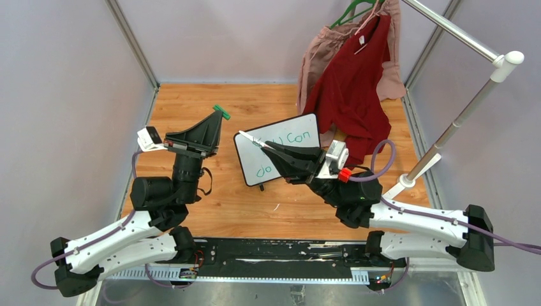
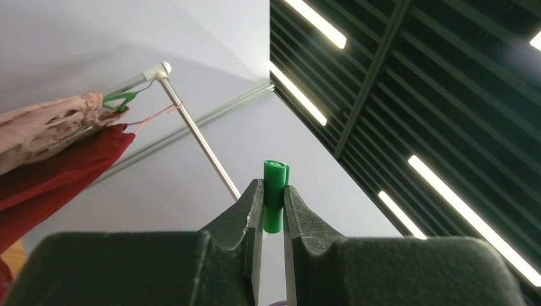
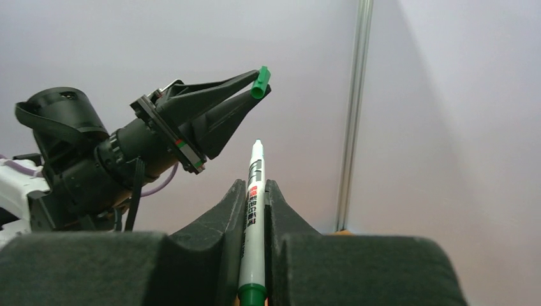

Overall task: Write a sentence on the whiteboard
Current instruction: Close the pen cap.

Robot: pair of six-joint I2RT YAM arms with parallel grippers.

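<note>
L gripper is raised off the wood table, tips aimed up and away from its base. Its jaws are clamped on a green cap, which sticks out past the fingertips. In the L wrist view the cap sits upright between the two pads of that gripper, w/ the top end clear above them. Ahead of the tips in that view: wall, ceiling lights and a rack pole.

To the right of the L gripper, near but apart from it, the whiteboard lies on the table, turned at an angle. The sentence is in green: top line ends in "Con", lower line starts w/ "do". The rest is hidden under the R gripper.

R gripper sits over the board's middle, pointing toward the board's upper-left corner. Its jaws are closed on a marker, a white barrel that runs out beyond the tips to about that corner. The marker is well above the board, not touching it. In the R wrist view the marker is pinched between the fingers of this gripper, and the L gripper w/ cap shows ahead, up and left.

Behind and right of the R gripper, a red garment and a pink garment hang on a green hanger. The red hem reaches down beside the board's right edge.
</note>
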